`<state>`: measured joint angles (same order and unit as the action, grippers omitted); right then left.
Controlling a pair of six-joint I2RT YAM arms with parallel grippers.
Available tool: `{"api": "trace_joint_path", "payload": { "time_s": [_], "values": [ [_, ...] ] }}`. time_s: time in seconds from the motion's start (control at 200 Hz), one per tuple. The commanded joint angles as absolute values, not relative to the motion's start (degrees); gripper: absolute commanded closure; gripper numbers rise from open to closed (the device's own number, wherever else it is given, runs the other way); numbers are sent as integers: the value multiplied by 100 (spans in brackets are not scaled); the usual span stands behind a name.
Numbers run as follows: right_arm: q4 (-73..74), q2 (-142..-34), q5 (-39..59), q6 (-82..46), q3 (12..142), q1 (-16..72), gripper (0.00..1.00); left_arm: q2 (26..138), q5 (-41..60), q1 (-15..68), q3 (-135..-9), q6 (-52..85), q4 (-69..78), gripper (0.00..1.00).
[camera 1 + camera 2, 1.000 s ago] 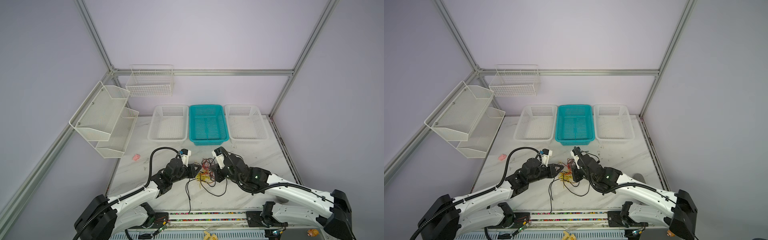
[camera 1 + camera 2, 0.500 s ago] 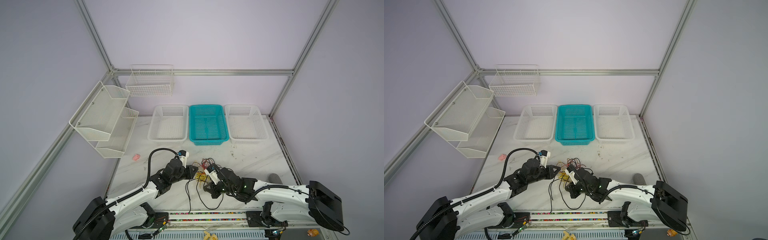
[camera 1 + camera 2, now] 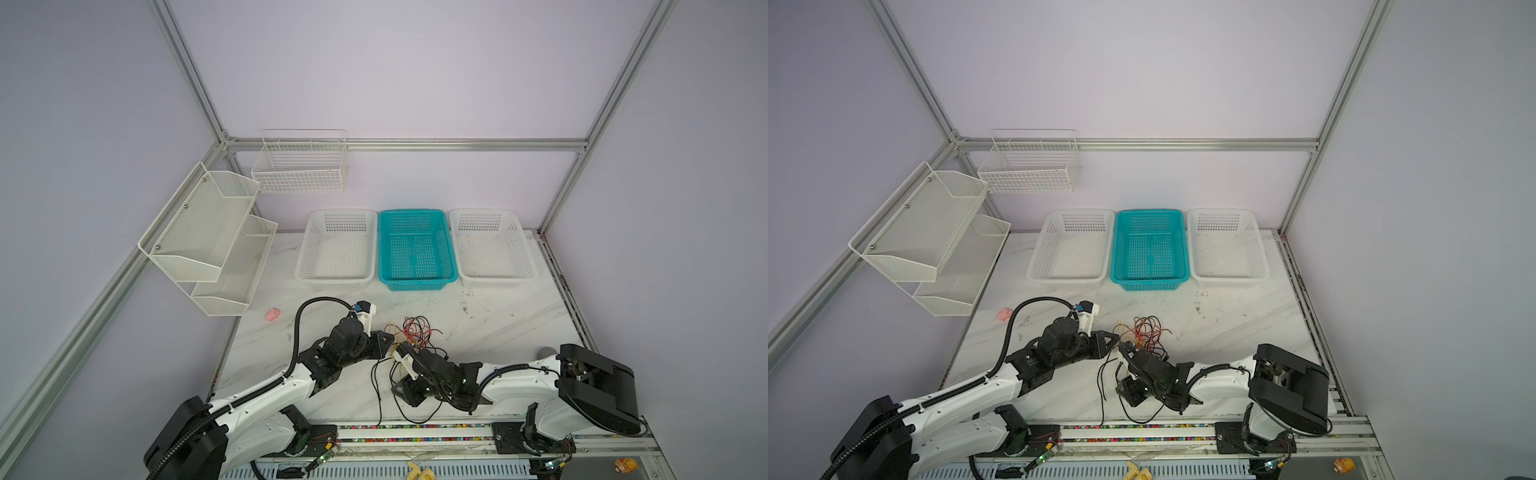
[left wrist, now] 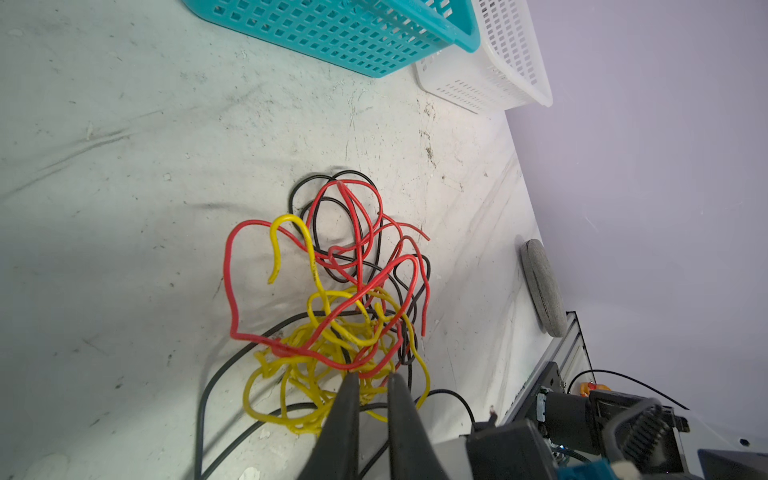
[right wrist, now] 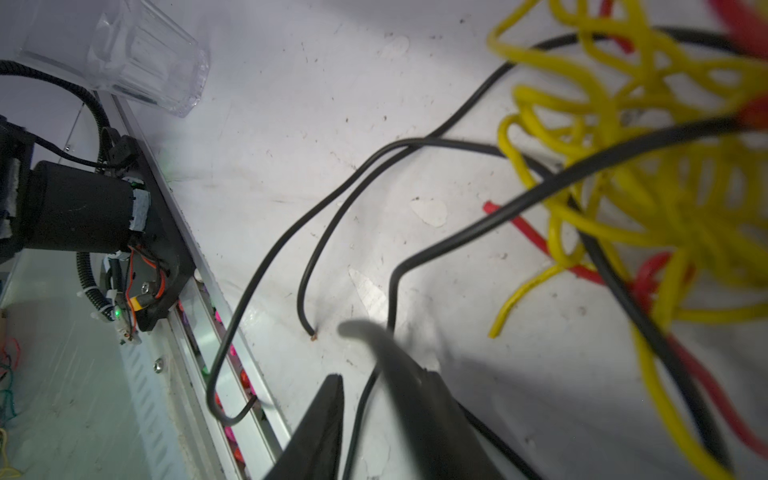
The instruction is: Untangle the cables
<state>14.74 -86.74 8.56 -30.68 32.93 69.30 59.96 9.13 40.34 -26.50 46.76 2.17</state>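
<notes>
Right wrist view: right tool (image 5: 345, 353) stands parted beside the front rail (image 5: 187, 232); left wrist view: left tool (image 4: 372, 376) hangs parted above the cables (image 4: 345, 332), open tabletop (image 4: 124, 208) beyond.

I am working in a robotics lab test cell. Indicators:
- An aluminium profile frame (image 3: 407, 144) encloses plain lavender wall panels (image 3: 415, 83).
- The left arm (image 3: 266, 395) and right arm (image 3: 519, 378) are mounted on a rail (image 3: 415, 432) along the near edge of the marbled worktop (image 3: 498, 324).
- Exposed wiring (image 5: 143, 270) and a lit green indicator (image 5: 117, 311) sit at one arm mount.
- A teal basket (image 3: 415, 211) stands between white baskets (image 3: 337, 212) along the far edge.
- Mesh shelves (image 3: 208, 216) and a wire rack (image 3: 299, 174) hang on the panels.
- The cables (image 3: 413, 332) lie on the worktop.
</notes>
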Motion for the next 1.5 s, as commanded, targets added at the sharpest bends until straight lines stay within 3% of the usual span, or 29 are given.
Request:
{"api": "trace_joint_path", "payload": {
  "time_s": [0.0,0.18,0.52,0.61,0.72,0.845,1.215,1.495],
  "values": [
    [1697,-8744,440,-3163,3423,6993,60,5845,870,3992,-2726,4500,269,84],
    [1869,-8845,210,-3251,3445,7030,55,5845,870,3964,-2723,4482,252,84],
    [2191,-9504,-216,-3453,3584,7282,57,5762,861,3953,-2634,4500,254,83],
    [2197,-9561,-366,-3453,3595,7356,63,5715,835,3946,-2598,4500,246,83],
    [2149,-9480,-544,-3471,3569,7392,83,5687,824,3929,-2571,4502,246,83],
    [1969,-8883,-669,-3397,3516,7398,100,5669,819,3923,-2560,4511,246,83],
    [-446,-6117,-1409,-2586,4443,7393,100,5870,905,3915,-2523,4586,439,83],
    [-1927,-5484,-2310,-1829,6168,7383,100,5950,919,3897,-2570,4571,447,83]
  ]
}}
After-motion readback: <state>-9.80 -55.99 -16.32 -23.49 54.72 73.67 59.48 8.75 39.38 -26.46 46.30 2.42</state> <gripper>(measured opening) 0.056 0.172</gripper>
